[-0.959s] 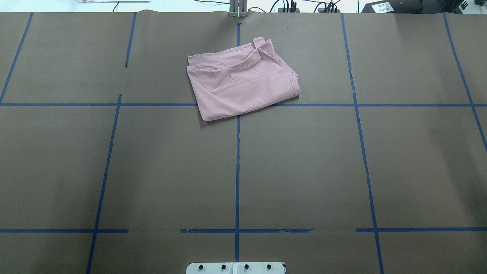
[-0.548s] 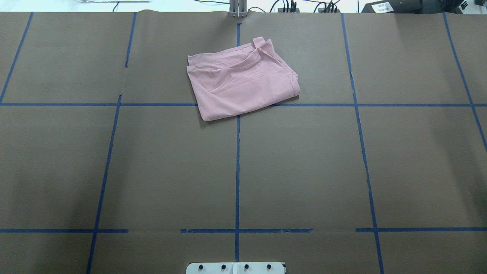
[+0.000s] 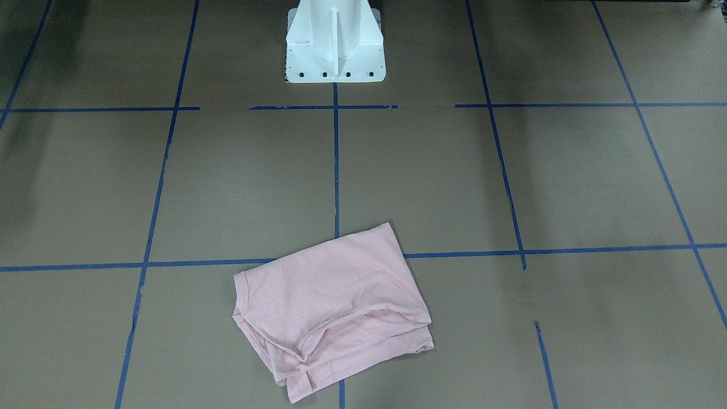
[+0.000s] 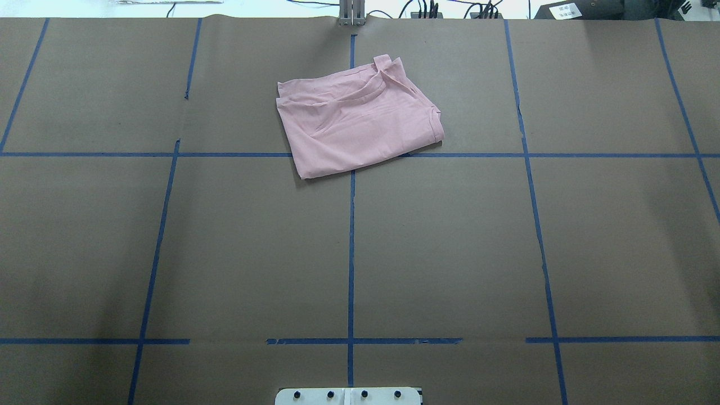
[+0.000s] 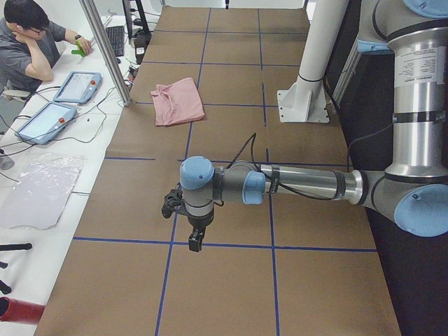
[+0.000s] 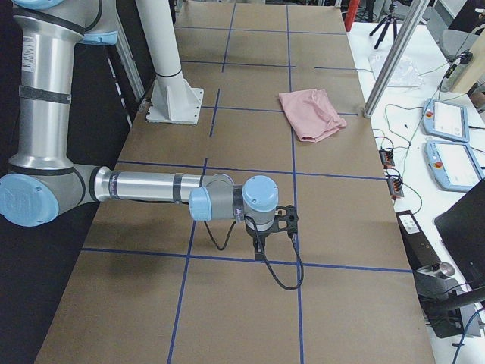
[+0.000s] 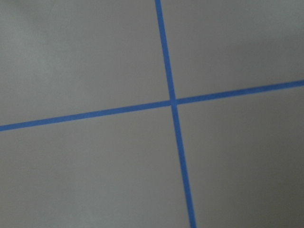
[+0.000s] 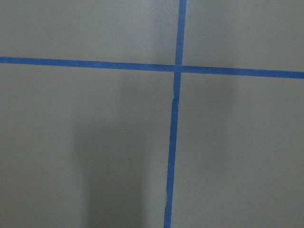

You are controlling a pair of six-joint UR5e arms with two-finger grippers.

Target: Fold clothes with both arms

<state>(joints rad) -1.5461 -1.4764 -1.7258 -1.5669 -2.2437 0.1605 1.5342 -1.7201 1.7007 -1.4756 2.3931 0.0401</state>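
I see pink T-shirt point(image 4: 360, 126): soft, creased, folded into rough rectangle, print hidden, on far centre of brown paper-covered table point(image 4: 450, 253). Left gripper point(image 5: 195, 241) and right gripper point(image 6: 260, 252) hover well apart from it; both hold nothing; too small, I cannot tell opening.

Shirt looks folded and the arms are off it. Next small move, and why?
Probably none; I'd call it done. The T-shirt lies as a compact layered rectangle near the far edge of the table, and the left gripper and right gripper hang well away from it.
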